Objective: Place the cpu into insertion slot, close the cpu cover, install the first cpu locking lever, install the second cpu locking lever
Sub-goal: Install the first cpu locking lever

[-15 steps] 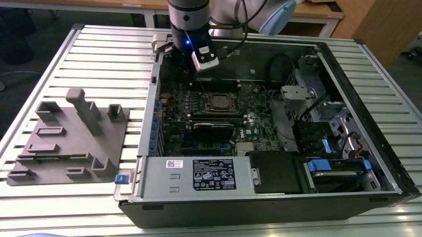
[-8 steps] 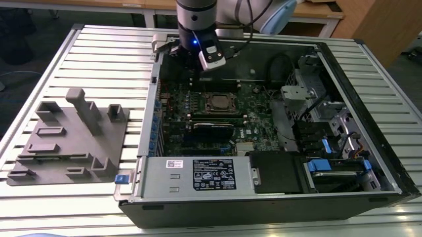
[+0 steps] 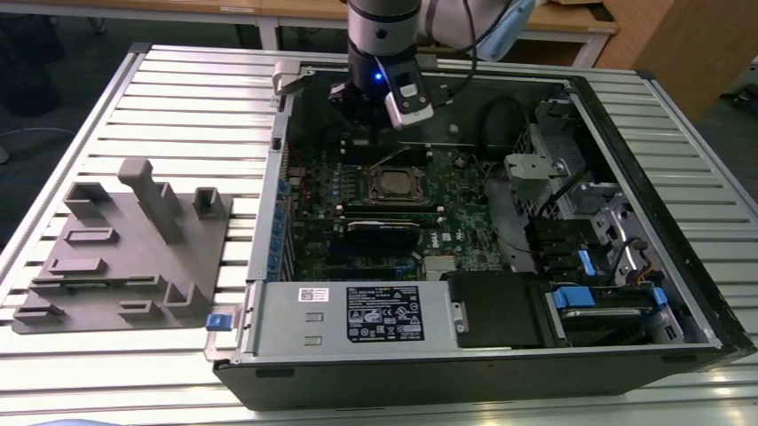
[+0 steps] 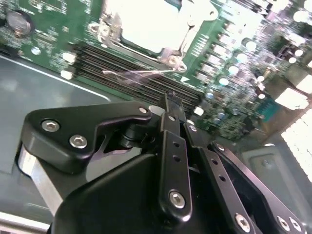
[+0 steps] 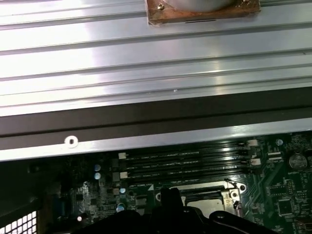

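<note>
Tabletop (image 3: 177, 89): silver, ribbed in parallel slats. Case (image 3: 474, 386): black. Board (image 3: 343, 209): green, with black slot strips. Cpu (image 3: 397, 184): pale silvery-grey, bleached near-white in the second wrist view. Cover (image 4: 141, 48): silvery metal. Box (image 3: 296, 319): grey, with a white label (image 3: 382, 313) printed in black. Fixture (image 3: 130, 257): uniform mid-grey. Tab (image 3: 572, 297): blue. Clip (image 3: 218, 320): blue. Tool (image 4: 170, 100): black, with silver screw heads. Arm (image 3: 382, 27): silver-grey, with a blue light.

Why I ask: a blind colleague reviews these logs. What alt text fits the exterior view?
A robot arm reaches its gripper down into an open computer case lying on a slatted metal table, near the cpu on the green board. A grey moulded fixture sits at the exterior view's left.
</note>
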### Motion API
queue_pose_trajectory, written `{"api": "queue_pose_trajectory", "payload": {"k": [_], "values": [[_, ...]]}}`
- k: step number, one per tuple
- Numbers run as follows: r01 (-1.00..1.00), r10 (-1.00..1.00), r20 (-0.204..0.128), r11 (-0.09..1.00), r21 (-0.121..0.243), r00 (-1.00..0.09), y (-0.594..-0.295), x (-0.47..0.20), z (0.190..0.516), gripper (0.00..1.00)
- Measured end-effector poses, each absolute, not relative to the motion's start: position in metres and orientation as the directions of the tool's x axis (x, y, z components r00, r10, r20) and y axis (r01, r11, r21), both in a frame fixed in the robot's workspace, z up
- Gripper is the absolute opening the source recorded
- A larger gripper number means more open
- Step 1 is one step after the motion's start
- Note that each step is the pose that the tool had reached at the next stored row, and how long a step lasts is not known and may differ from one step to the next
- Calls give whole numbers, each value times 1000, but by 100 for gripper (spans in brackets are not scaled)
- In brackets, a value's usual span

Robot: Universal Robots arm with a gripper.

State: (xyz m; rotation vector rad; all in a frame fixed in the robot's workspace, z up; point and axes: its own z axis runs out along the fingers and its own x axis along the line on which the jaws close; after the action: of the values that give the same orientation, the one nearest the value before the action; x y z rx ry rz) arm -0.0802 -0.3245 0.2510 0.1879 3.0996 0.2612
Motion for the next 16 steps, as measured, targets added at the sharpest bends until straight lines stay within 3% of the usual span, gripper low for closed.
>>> {"api": "queue_pose_trajectory", "payload": {"k": [16], "values": [[118,122,-17,981,153,-992,-324,-70,248,11]]}}
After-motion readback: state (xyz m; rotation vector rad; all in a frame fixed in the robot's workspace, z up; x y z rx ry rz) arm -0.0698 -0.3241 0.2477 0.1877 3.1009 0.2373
